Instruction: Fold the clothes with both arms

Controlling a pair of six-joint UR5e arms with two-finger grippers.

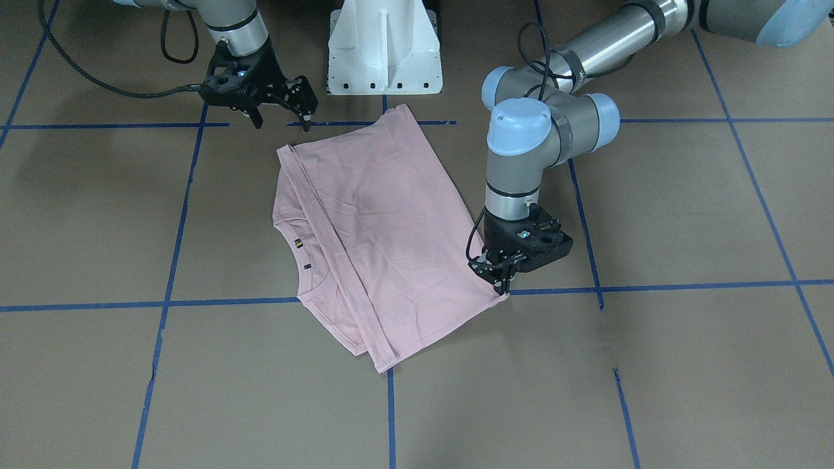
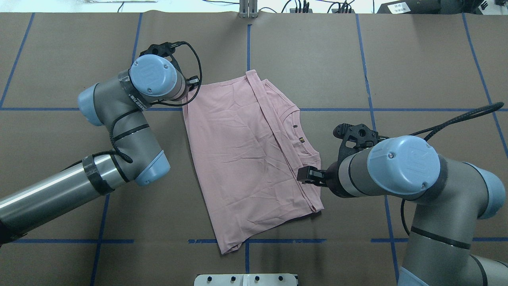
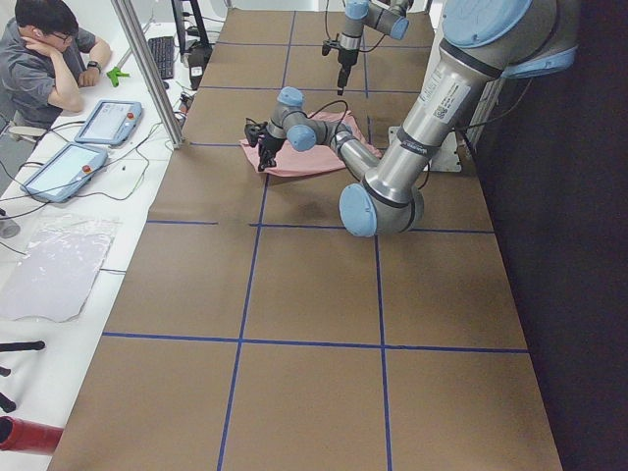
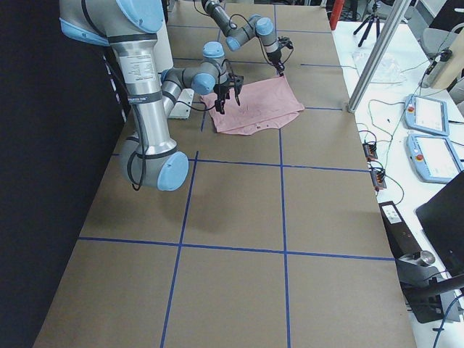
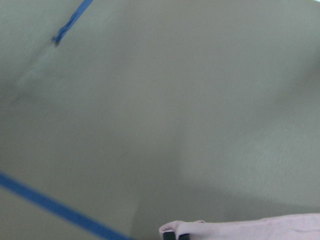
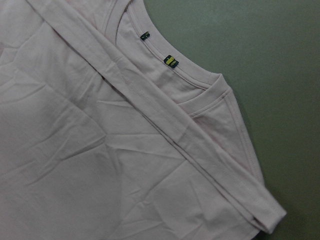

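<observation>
Shirt lies folded on the table, plain pink side up. Front view: its long axis slants diagonally, and the collar faces the right arm's side. Left end effector is pinched onto a far corner; right end effector hangs spread wide just off the opposite corner. Overhead: the collar points right. Left wrist: fingertips are clamped on the pink edge. Right wrist: the neck label is in plain sight.

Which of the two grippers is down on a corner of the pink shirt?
The left gripper: it is closed on a corner of the T-shirt at table level. The right gripper is spread open and held above the shirt, gripping nothing.
</observation>
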